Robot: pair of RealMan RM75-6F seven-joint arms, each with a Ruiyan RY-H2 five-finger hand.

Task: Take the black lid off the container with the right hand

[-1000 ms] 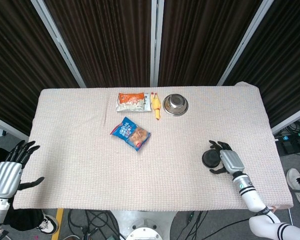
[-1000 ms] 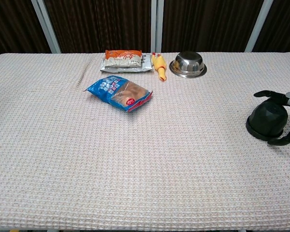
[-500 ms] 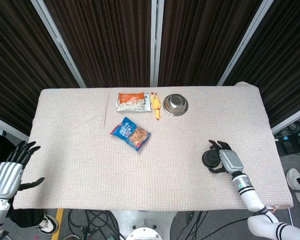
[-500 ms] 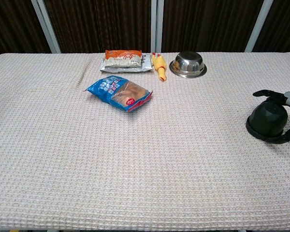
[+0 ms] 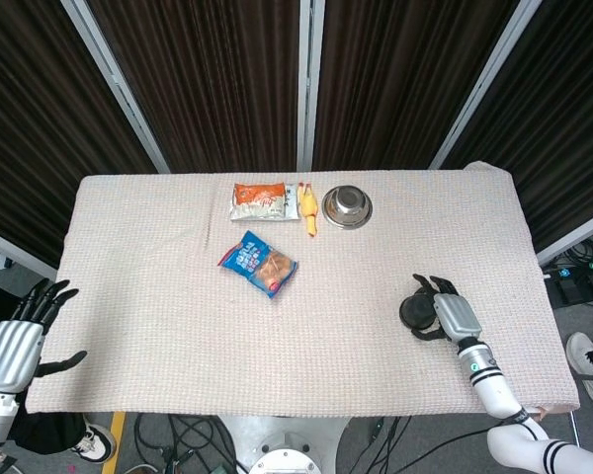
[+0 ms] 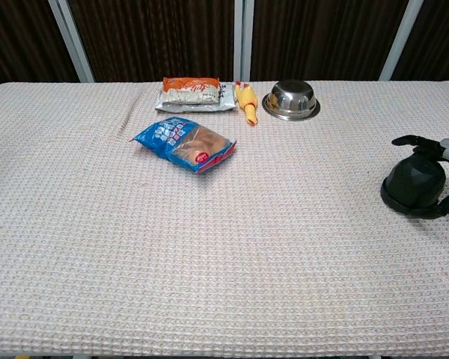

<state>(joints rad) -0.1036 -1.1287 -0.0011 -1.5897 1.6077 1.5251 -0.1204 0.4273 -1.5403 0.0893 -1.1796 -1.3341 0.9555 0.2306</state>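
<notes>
Curling around the black lid (image 6: 414,185), the right hand (image 5: 449,316) has its dark fingers (image 6: 413,141) on the far and near sides of the lid, gripping it at the near right of the table (image 5: 158,326). No container shows beneath it. Off the table's near left corner, the left hand (image 5: 18,339) hangs with fingers spread, holding nothing.

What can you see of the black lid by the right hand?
The black lid is a matte, dome-shaped piece, plastic by its look, flaring to a wider rim at the bottom. It stands upright on the cloth-covered table near its right edge. The right hand curls round it, fingers over the top and thumb at the base. Whether there is a container under it cannot be made out.
</notes>
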